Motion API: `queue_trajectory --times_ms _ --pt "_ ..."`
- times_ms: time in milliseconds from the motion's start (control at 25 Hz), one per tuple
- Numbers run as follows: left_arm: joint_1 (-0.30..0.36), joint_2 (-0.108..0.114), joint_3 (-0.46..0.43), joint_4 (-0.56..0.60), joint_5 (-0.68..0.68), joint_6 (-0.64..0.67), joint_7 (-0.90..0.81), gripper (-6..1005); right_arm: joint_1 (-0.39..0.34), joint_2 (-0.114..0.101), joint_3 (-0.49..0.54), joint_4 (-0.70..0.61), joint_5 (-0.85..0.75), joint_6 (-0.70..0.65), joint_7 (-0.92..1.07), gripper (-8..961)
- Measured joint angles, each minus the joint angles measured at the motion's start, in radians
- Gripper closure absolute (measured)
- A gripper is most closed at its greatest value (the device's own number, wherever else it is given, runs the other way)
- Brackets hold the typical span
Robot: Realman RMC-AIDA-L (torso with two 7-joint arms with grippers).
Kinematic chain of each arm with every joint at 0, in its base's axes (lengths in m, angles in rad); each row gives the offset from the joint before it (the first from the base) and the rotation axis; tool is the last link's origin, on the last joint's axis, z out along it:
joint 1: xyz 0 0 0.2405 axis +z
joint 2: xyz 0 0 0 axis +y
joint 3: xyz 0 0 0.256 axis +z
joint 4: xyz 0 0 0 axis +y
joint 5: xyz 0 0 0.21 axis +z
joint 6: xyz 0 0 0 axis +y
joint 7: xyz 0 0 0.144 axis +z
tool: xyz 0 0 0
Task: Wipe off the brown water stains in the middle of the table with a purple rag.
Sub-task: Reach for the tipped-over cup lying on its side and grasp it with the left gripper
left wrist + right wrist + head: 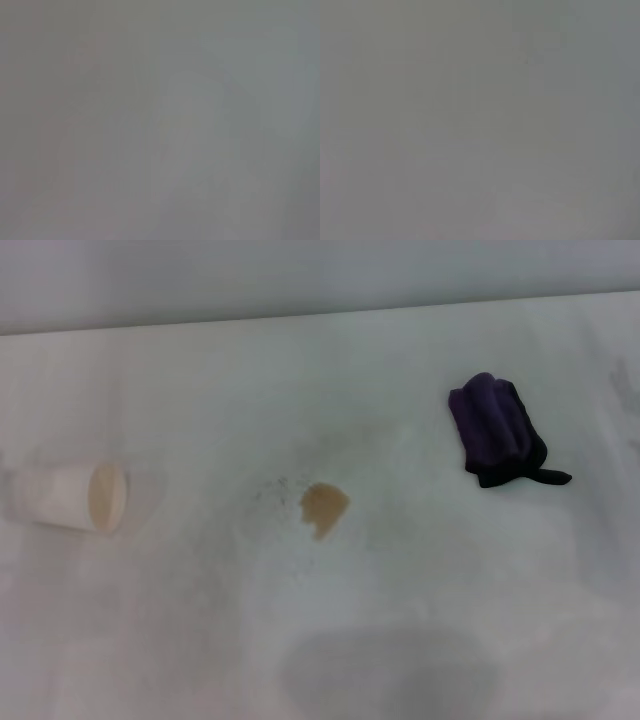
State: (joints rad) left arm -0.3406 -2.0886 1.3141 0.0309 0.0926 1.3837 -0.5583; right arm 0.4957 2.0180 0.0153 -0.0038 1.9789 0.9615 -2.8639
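The rag lies on the worktop, right of the stain. No jaws show, so I cannot tell their state.

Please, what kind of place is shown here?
Probably a staged cleaning test bench: a plain white table holding only a tipped paper cup, a brown water stain and a purple rag.

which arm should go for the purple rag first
Probably the right. The purple rag lies on the right side of the table, right of the brown water stains; the tipped paper cup sits left. Neither gripper is in view.
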Motion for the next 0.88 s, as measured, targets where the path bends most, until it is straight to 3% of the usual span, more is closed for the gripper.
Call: queue_trajectory --times_ms 680,800,880 --pt "-0.024 0.004 0.001 0.007 -0.001 0.006 -0.045 106 0.0 -0.004 0.0 -0.003 0.0 -0.002 0.002 87" --pt "-0.033 0.012 0.0 0.024 -0.001 -0.001 -0.094 106 0.003 -0.004 0.0 -0.009 0.0 -0.002 0.003 87" --pt "-0.037 0.041 0.001 0.073 0.015 -0.046 -0.246 107 0.008 -0.003 -0.001 -0.01 0.0 -0.002 0.003 87"
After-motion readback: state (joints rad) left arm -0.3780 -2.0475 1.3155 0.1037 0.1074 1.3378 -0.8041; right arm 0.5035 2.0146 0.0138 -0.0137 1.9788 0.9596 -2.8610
